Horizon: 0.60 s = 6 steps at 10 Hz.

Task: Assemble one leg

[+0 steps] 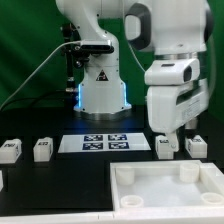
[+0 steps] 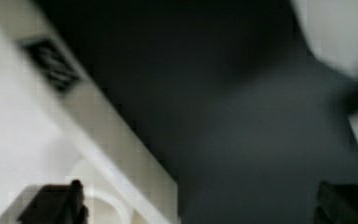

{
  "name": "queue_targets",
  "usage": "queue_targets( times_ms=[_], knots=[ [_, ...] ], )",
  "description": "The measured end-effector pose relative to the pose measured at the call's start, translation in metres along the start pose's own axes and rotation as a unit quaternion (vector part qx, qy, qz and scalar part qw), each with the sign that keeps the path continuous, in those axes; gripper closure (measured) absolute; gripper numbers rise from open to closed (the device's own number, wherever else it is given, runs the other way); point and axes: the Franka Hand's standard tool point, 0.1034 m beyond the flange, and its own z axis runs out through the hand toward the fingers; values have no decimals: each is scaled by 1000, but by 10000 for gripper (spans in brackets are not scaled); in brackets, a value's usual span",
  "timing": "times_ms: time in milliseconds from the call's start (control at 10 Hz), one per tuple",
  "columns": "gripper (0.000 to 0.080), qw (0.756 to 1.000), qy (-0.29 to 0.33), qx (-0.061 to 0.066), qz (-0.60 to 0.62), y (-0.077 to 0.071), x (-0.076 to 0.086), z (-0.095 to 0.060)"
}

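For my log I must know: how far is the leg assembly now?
Done: nothing visible; the four legs stand loose on the table, none in the tray. In hand: the open, empty gripper hangs above the two legs at the exterior view's right. Left: grasp one leg and fit it to the tray.

— Which colours am I looking at here?
— You have a black table before a green backdrop. At five o'clock in your exterior view, the tray-like part is white with a black tag on its side.
— And the small pieces?
— Each leg you see is white with black-and-white square tags. At centre, your marker board is white with four black tag patterns.
— The robot?
— Your arm is white, with a blue glow at its base; the gripper is white, its fingers dark only in your wrist view.
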Motion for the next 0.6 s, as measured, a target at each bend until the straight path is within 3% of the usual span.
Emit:
queue_targets(
  times_ms=[100,200,400,500,600],
  knots=[
    [151,990,4,8,144,-12,9,0],
    [151,988,3,9,156,-14,9,0],
    [151,954,3,18,301,-16,10,1],
    [151,952,3,19,305,-17,10,1],
    [151,935,-41,28,352,-35,7,5]
  ],
)
